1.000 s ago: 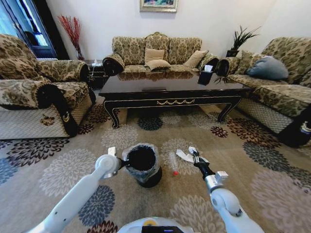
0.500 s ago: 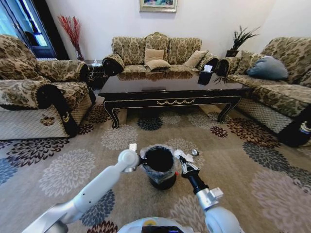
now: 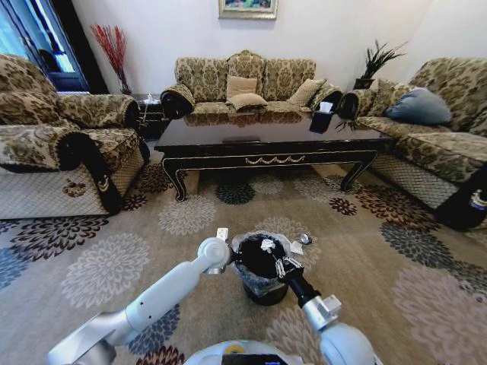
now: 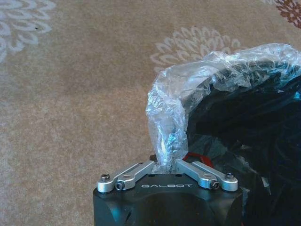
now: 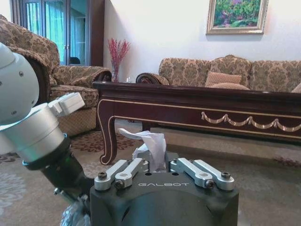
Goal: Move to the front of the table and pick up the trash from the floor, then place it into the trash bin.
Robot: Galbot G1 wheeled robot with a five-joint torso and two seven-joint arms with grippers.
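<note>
My left gripper (image 4: pixel 165 165) pinches the trash bin (image 3: pixel 262 281) liner at the rim. Right gripper (image 5: pixel 157 165) is releasing white paper trash (image 5: pixel 151 146) over the bin; head view shows scraps (image 3: pixel 304 239) on carpet beside it.

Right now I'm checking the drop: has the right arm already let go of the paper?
No: the right gripper is only now opening its jaws on the white paper.

Two glossy white tubular arms with rounded joints are seen, each ended by a black wrist section and a boxy black left claw (image 4: pixel 167 162) and right claw (image 5: pixel 164 165) lettered GALBOT in white, fitted with silver linkage bars fastened by dark screws.
</note>
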